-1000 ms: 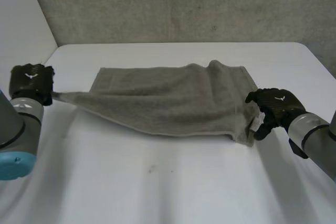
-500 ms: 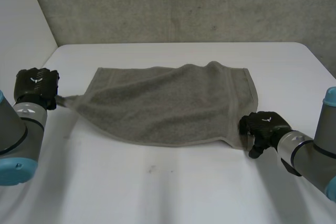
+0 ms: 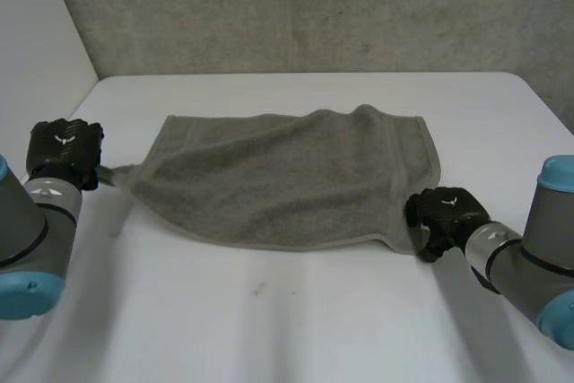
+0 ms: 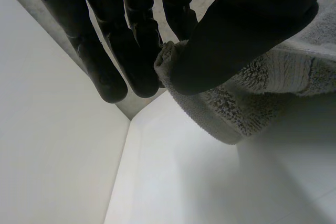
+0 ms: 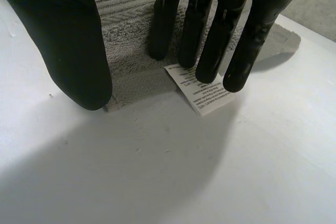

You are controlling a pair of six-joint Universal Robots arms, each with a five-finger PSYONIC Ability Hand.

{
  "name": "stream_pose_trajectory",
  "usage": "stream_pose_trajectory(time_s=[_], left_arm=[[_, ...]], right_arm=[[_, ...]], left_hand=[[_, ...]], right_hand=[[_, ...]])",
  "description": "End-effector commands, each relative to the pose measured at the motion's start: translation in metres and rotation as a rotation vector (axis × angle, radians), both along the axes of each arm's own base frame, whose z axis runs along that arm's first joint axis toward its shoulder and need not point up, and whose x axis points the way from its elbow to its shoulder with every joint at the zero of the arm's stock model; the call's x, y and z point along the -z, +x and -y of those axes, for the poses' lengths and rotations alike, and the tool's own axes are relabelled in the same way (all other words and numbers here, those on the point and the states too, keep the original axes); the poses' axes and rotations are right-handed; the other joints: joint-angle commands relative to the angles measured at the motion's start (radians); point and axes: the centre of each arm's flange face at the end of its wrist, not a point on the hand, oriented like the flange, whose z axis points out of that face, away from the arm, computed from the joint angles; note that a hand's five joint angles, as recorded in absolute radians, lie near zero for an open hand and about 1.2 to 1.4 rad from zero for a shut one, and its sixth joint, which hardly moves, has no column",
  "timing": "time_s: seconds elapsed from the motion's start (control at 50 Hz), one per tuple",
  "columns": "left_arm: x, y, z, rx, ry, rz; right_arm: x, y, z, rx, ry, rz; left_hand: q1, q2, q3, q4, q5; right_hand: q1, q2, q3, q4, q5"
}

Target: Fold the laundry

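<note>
left robot hand (image 3: 63, 152): thumb and fingers pinched on near-left corner of grey towel (image 3: 287, 177). right robot hand (image 3: 446, 215): fingers straight, apart from thumb, over near-right corner by white care label (image 5: 202, 88), gripping nothing. towel spread mid-bench (image 3: 296, 320).

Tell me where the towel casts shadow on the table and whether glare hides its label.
Head view: faint shadow on the table below the towel corner held by the left hand. Left wrist view: dim patch beneath that corner. Right wrist view: the label is evenly lit, without glare.
</note>
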Motion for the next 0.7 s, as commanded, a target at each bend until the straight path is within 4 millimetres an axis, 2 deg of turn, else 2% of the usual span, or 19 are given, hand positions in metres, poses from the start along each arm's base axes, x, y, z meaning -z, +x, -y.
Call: stream_pose_trajectory(time_s=[0.02, 0.36, 0.46, 0.48, 0.5, 0.56, 0.6, 0.62, 0.64, 0.66, 0.7], left_arm=[[0.001, 0.0, 0.0, 0.002, 0.004, 0.001], [0.002, 0.0, 0.0, 0.003, 0.005, 0.002], [0.002, -0.001, 0.0, 0.005, 0.005, 0.002], [0.002, -0.001, 0.0, 0.005, 0.005, 0.002], [0.002, -0.001, 0.0, 0.005, 0.005, 0.002], [0.002, -0.001, 0.0, 0.007, 0.008, 0.004], [0.002, -0.001, -0.001, 0.007, 0.011, 0.006], [0.002, -0.001, -0.002, 0.007, 0.013, 0.006], [0.002, -0.001, -0.002, 0.007, 0.013, 0.006], [0.001, -0.001, -0.003, 0.008, 0.016, 0.008], [0.0, -0.003, -0.005, 0.015, 0.023, 0.013]], right_arm=[[0.002, 0.001, 0.003, -0.001, 0.001, 0.0], [0.003, 0.011, 0.013, -0.022, -0.027, 0.005], [0.007, 0.011, 0.015, -0.022, -0.021, 0.004], [0.008, 0.012, 0.015, -0.022, -0.02, 0.004], [0.008, 0.012, 0.015, -0.022, -0.02, 0.004], [0.002, 0.011, 0.018, -0.015, -0.039, 0.004], [-0.016, 0.009, 0.02, -0.006, -0.083, 0.011], [-0.016, 0.009, 0.02, -0.006, -0.083, 0.011], [-0.033, 0.007, 0.021, 0.002, -0.122, 0.019], [-0.033, 0.007, 0.021, 0.002, -0.122, 0.019], [-0.064, 0.005, 0.011, -0.009, -0.169, 0.017]], left_hand=[[0.207, 0.179, 0.18, 0.179, 0.185], [0.207, 0.179, 0.18, 0.179, 0.185], [0.207, 0.179, 0.18, 0.179, 0.185], [0.207, 0.179, 0.18, 0.179, 0.185], [0.207, 0.179, 0.18, 0.179, 0.185], [0.207, 0.179, 0.18, 0.179, 0.185], [0.207, 0.179, 0.18, 0.179, 0.185], [0.207, 0.179, 0.18, 0.179, 0.185], [0.207, 0.179, 0.18, 0.179, 0.185], [0.207, 0.179, 0.18, 0.179, 0.185], [0.207, 0.179, 0.18, 0.179, 0.185]], right_hand=[[0.344, 0.244, 0.237, 0.24, 0.268], [0.456, 0.356, 0.348, 0.352, 0.38], [0.603, 0.503, 0.495, 0.499, 0.527], [0.757, 0.657, 0.649, 0.653, 0.681], [0.758, 0.658, 0.651, 0.654, 0.682], [0.784, 0.684, 0.676, 0.68, 0.708], [0.784, 0.684, 0.676, 0.68, 0.708], [0.784, 0.684, 0.676, 0.68, 0.708], [0.784, 0.684, 0.676, 0.68, 0.708], [0.784, 0.684, 0.676, 0.68, 0.708], [0.784, 0.684, 0.676, 0.68, 0.708]])
